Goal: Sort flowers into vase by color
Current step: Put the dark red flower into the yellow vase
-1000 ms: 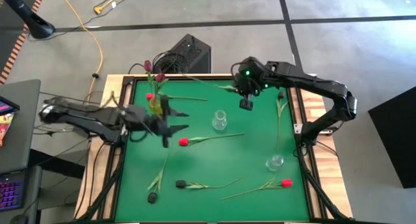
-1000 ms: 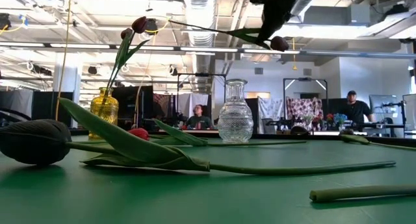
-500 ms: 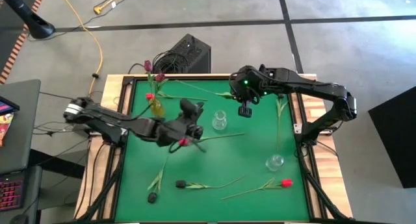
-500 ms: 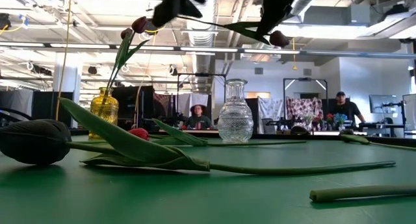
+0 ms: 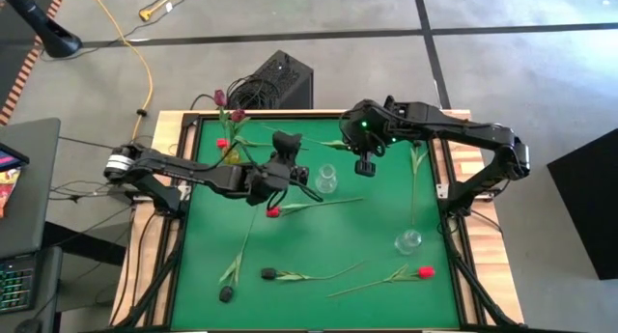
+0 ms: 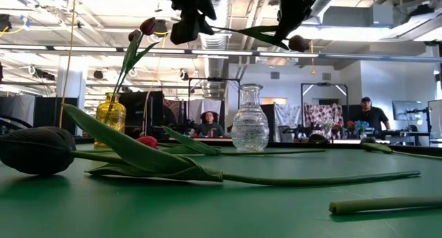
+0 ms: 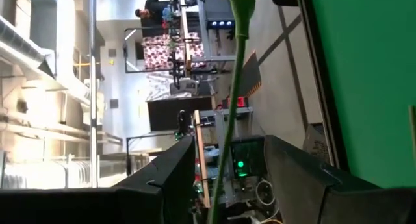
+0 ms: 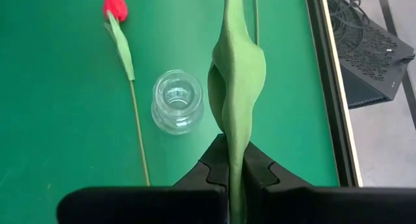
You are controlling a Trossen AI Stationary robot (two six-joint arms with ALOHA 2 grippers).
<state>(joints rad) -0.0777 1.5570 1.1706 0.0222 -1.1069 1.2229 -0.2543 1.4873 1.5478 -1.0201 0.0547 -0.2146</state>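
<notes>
Over the far middle of the green table (image 5: 386, 188), the right gripper (image 5: 365, 166) hangs in the air, clenched on a flower (image 8: 235, 87). Its fingers (image 8: 214, 169) press together on the green stem and leaf, and in the low view a dark flower head hangs just beside it. The flower is held up off the table, close to the clear vase (image 5: 326, 180) in the middle.

The left gripper (image 5: 286, 154) is in the air too, just left of that clear vase. Its fingers (image 7: 169, 175) are apart and nothing is pinched between them. A green stem shows close up between them in the left wrist view.

A yellow vase (image 5: 230, 157) stands at the far left with two dark red flowers (image 5: 224, 106) in it. A red flower (image 5: 294, 208) lies on the table just near the left gripper. A second clear vase (image 5: 407, 241) stands at the near right. Near the front edge lie a dark flower (image 5: 299, 274) and another red flower (image 5: 396, 274). One more dark flower (image 5: 230, 275) lies at the near left.

People (image 6: 371, 117) show in the room behind the table.
</notes>
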